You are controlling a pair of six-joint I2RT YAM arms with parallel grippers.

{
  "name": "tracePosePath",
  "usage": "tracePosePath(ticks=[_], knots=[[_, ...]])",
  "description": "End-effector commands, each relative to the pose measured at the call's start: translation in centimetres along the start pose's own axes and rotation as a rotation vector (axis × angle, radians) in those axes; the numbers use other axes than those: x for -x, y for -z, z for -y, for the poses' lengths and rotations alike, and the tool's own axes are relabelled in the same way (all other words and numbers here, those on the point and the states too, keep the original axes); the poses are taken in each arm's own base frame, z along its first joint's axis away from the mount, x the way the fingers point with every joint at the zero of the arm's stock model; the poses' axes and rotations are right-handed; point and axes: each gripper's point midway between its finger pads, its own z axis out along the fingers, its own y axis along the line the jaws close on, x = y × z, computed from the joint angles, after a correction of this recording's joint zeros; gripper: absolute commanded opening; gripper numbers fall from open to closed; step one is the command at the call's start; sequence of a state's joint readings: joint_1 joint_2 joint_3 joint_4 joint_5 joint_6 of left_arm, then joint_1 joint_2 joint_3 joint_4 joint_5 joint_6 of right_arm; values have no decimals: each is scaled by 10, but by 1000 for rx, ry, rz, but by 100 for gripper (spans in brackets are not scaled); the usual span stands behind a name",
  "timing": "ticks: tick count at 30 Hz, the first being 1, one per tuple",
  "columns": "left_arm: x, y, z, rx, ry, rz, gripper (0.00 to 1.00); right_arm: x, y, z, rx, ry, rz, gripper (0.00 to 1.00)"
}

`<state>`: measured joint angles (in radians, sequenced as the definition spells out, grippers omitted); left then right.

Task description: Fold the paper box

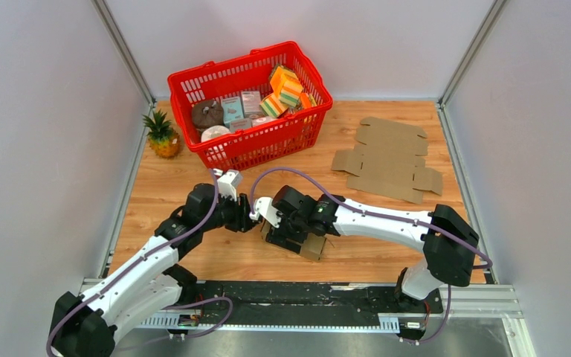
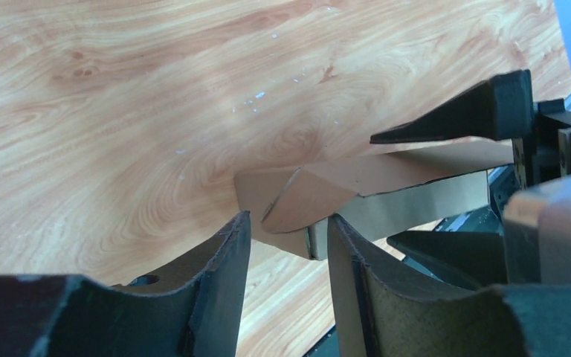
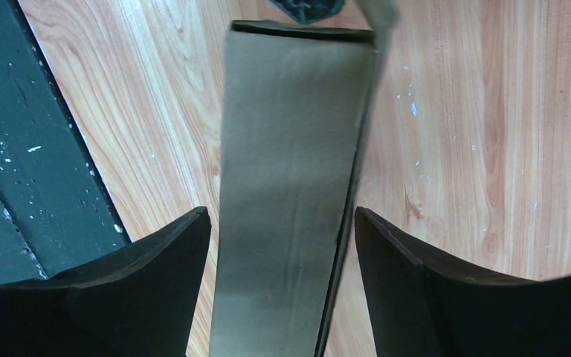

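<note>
A partly folded brown paper box (image 1: 313, 246) lies near the table's front edge, between the two arms. My left gripper (image 1: 256, 216) reaches in from the left. In the left wrist view its jaws (image 2: 288, 218) stand open, with a rounded flap of the box (image 2: 320, 193) just past the tips. My right gripper (image 1: 281, 232) comes from the right and hangs over the box. Seen from the right wrist, this gripper (image 3: 281, 217) is open astride a grey-brown box wall (image 3: 290, 149), with a gap on each side. One of the right fingers (image 2: 483, 111) shows above the box in the left wrist view.
A second, flat cardboard blank (image 1: 390, 158) lies at the back right. A red basket (image 1: 320, 88) full of items stands at the back, with a small pineapple (image 1: 162, 134) to its left. A black rail (image 1: 305, 297) runs along the near edge.
</note>
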<state>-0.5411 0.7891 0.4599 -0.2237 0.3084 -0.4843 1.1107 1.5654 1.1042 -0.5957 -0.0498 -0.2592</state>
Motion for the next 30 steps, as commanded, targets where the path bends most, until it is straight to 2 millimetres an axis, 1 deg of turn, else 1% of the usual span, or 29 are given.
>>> tracePosePath(ticks=[1, 3, 4, 6, 9, 10, 13, 16, 19, 21, 22, 24, 27, 30], knots=[[28, -7, 13, -32, -69, 55, 48, 17, 6, 8, -35, -13, 74, 74], [27, -9, 16, -41, -70, 41, 46, 17, 6, 8, -35, -15, 76, 73], [27, -11, 20, -50, -76, 32, 43, 18, 6, 10, -37, -19, 79, 73], [25, -12, 24, -67, -81, 16, 42, 19, 6, 11, -36, -22, 82, 72], [27, -9, 31, -89, -80, 22, 34, 18, 6, 12, -35, -26, 82, 71], [30, -7, 33, -97, -82, 39, 28, 18, 4, 13, -38, -29, 83, 71], [33, -4, 36, -104, -73, 52, 19, 17, 2, 14, -38, -33, 77, 71], [31, -6, 34, -92, -68, 38, 16, 17, 2, 13, -32, -35, 77, 71], [26, -11, 32, -86, -61, 8, 16, 18, 3, 12, -28, -37, 84, 70], [25, -13, 34, -93, -58, 3, 19, 18, 3, 13, -28, -38, 86, 70], [24, -14, 34, -92, -58, 2, 27, 18, 4, 12, -27, -35, 86, 70], [25, -14, 34, -85, -64, 7, 31, 18, 4, 12, -27, -38, 88, 70], [26, -17, 34, -84, -73, 14, 31, 19, 5, 11, -21, -36, 94, 69], [24, -23, 39, -89, -81, 3, 26, 19, 4, 10, -16, -34, 93, 69]])
